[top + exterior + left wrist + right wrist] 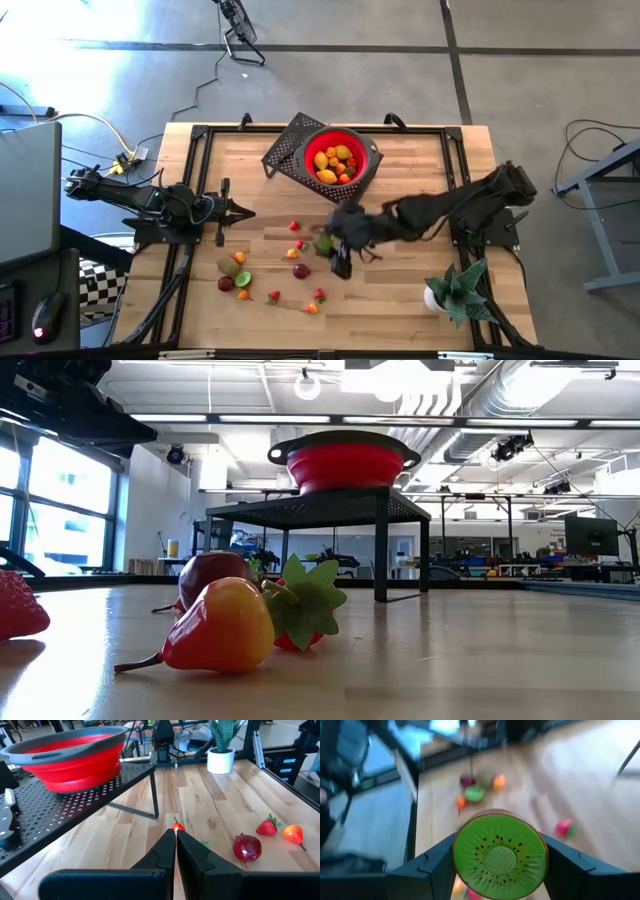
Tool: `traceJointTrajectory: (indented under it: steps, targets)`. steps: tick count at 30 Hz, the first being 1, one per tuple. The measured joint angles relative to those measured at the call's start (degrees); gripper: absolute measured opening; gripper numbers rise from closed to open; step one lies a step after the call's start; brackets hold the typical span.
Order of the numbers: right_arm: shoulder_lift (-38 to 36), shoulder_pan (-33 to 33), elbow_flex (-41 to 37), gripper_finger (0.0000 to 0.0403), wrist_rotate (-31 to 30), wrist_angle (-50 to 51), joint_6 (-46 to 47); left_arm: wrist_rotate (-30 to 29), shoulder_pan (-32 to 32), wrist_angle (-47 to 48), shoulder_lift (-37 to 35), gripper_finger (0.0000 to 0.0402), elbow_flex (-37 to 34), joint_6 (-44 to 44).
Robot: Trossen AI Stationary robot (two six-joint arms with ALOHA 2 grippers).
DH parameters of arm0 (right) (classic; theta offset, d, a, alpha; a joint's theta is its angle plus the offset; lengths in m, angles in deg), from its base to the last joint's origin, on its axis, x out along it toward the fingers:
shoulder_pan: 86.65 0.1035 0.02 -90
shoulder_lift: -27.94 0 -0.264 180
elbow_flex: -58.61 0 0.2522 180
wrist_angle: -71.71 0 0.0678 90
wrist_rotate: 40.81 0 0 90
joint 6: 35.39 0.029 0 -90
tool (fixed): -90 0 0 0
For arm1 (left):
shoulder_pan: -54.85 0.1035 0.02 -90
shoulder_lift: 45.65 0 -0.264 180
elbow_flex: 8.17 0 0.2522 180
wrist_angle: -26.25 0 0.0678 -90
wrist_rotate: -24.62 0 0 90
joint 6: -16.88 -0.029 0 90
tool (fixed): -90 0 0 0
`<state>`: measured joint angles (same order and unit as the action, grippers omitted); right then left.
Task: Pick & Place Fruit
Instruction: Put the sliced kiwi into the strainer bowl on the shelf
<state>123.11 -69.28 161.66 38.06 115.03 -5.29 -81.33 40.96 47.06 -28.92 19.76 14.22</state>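
My right gripper (pixel 330 245) hovers over the table's middle, shut on a green kiwi half (pixel 500 854). Other small fruits (pixel 272 280) lie scattered on the wood toward the near-left: a dark red one (pixel 246 847), a strawberry (pixel 267 827), an orange-red one (pixel 293 833) and a red-yellow one (pixel 215 625). The red bowl (pixel 340 160) sits on a black perforated stand (pixel 290 150) at the far middle, with yellow and orange fruits inside. My left gripper (pixel 240 212) waits shut at the table's left, touching nothing. My right gripper pinches the kiwi half between its two fingers (pixel 437 862), one on each side of the brown rim (pixel 460 855). The green cut face turns toward the wrist camera. The fruit appears lifted clear, with the table and other fruits showing beyond it.
A spiky green plant in a white pot (pixel 455 290) stands at the near-right corner, beside the right arm. The stand's legs (pixel 154 795) reach down to the table under the bowl. Bare wood lies between the plant and the scattered fruits.
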Motion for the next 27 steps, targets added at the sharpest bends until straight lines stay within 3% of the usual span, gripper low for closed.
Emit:
traceJointTrajectory:
  steps: [14,27]
  targets:
    - [-5.72,-17.51,0.02,0.0228,-1.69,-1.44,-13.13,-0.11,0.01,0.02,0.01,0.0012,0.0,-0.45]
    - [-5.67,-34.54,0.02,0.0228,5.91,2.32,-17.25,-0.3,0.02,-0.02,0.0,0.0012,0.0,-2.01]
